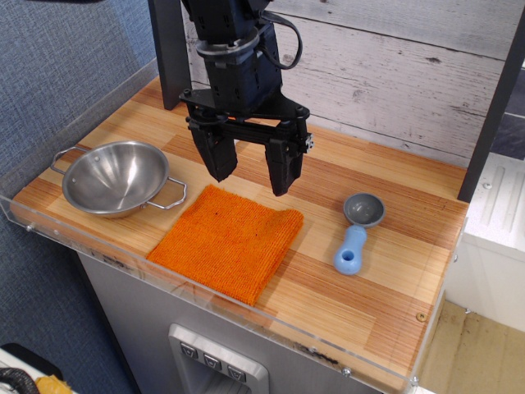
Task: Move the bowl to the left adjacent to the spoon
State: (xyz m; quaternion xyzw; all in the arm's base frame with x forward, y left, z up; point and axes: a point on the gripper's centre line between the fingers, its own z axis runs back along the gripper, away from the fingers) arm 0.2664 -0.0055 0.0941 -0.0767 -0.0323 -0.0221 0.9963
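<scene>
The shiny steel bowl (116, 176) with two wire loop handles sits upright at the left end of the wooden counter. The spoon (358, 230), with a grey cup and a light-blue handle, lies at the right, handle toward the front. My gripper (252, 174) hangs open and empty above the counter's middle, over the far edge of the orange cloth, between the bowl and the spoon and touching neither.
An orange cloth (227, 239) lies flat between bowl and spoon. A clear acrylic lip (246, 308) runs along the counter's front and left edges. A plank wall (394, 74) stands behind, with dark posts at the back left and right.
</scene>
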